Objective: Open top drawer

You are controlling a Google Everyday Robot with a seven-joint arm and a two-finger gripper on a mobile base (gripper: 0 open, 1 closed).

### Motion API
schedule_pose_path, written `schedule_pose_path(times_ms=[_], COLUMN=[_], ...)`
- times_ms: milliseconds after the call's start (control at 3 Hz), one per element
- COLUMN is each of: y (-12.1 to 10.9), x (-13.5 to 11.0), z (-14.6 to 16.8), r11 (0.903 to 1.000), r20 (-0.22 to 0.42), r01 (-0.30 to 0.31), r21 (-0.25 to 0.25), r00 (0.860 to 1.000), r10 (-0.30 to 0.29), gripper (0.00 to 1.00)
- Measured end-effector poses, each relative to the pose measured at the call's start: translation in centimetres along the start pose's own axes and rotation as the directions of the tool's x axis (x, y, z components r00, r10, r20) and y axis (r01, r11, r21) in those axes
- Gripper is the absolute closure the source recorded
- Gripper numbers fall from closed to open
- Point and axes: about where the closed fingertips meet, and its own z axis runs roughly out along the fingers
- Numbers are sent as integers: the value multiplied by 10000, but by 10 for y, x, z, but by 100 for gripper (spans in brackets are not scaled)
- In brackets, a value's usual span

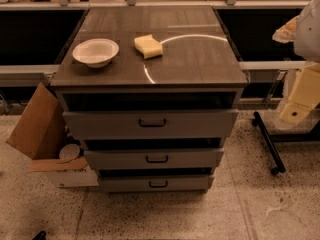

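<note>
My gripper hangs at 3 o'clock, well apart from the top drawer; it is open. Handle ungrasped; pull apparently not yet made.

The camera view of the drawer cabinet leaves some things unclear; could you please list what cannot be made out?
1. Inside of the top drawer: camera view, only a dark gap above its front; shadow hides any contents.
2. Gripper, at the right edge beside the cabinet: camera view, partly cut off by the picture's edge.
3. Cardboard box, left of the cabinet: camera view, its flap hides most of the inside.
</note>
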Motion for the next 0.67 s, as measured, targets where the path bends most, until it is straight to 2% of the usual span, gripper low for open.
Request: schedule_pose_path(times_ms=[667], y=[3], x=[-1], z=[2], r11=[9999], r20=[175], r01=[83], r21=[-88], r00=[9998], r10=[-81], gripper=[0])
